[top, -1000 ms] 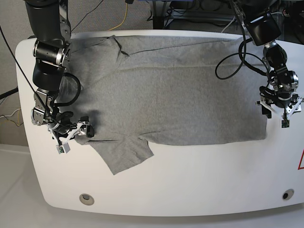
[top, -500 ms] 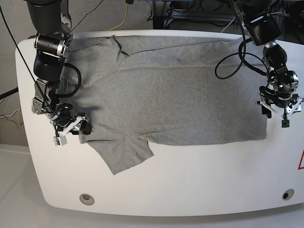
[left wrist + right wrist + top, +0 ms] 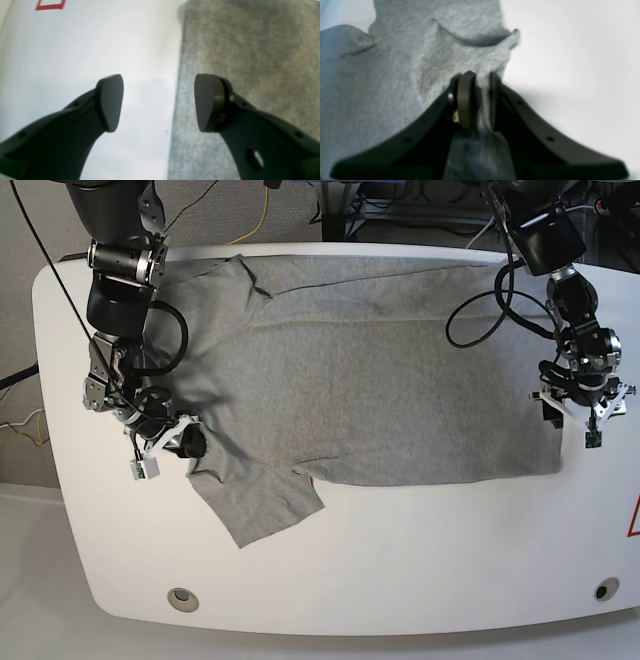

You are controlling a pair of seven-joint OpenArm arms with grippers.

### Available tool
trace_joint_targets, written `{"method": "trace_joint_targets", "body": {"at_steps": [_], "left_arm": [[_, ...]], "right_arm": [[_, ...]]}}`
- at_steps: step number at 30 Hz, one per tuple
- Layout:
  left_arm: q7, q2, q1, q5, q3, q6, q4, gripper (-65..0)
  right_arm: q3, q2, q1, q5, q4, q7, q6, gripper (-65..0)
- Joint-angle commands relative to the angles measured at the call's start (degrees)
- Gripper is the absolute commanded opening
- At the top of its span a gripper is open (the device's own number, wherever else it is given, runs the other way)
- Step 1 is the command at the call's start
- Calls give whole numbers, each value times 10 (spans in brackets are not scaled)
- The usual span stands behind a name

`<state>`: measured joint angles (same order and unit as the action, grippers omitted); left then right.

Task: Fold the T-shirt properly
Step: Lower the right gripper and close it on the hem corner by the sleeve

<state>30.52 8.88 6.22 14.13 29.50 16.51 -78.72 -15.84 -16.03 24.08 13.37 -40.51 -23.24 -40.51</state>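
T-shirt [image 3: 395, 87] fold between end effector [image 3: 480, 82] pads

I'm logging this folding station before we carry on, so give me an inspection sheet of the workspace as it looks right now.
Surface: white table, rounded corners, round holes near the front edge, part of a red mark at one side.
Job's things: grey T-shirt partly folded, far side turned in; one sleeve points toward the front edge, fabric puckered by the right gripper.
Clutter: nothing seen.
Grippers: right gripper pinched shut on a bunch of shirt fabric near the sleeve; left gripper open, straddling the shirt's edge, one finger over cloth, one over bare table.
Cables: black cables looping from the left arm over the shirt; another loop at the right arm.
Surroundings: yellow cable and equipment behind the table, unclear.
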Motion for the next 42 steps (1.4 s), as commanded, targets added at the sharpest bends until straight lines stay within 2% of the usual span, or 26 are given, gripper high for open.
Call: {"method": "trace_joint_targets", "body": {"at_steps": [1, 23, 25, 31, 39, 42], "left_arm": [[-10, 9, 9, 0, 2, -6, -10, -228], [-17, 13, 32, -4, 1, -4, -7, -227], [-25, 13, 38, -4, 0, -4, -7, -214], [-38, 15, 66, 0, 0, -4, 10, -119], [-53, 35, 112, -6, 2, -2, 86, -112], [-68, 36, 123, -34, 3, -2, 115, -110]], "right_arm": [[4, -2, 0, -34, 2, -51, 5, -554], [4, -22, 1, -33, 1, -51, 5, -557], [4, -22, 0, -33, 1, -51, 5, -557], [4, -25, 0, -33, 1, -51, 5, -557], [3, -26, 0, -33, 1, -51, 5, -557], [3, -31, 0, -34, 1, -52, 5, -557]]}}
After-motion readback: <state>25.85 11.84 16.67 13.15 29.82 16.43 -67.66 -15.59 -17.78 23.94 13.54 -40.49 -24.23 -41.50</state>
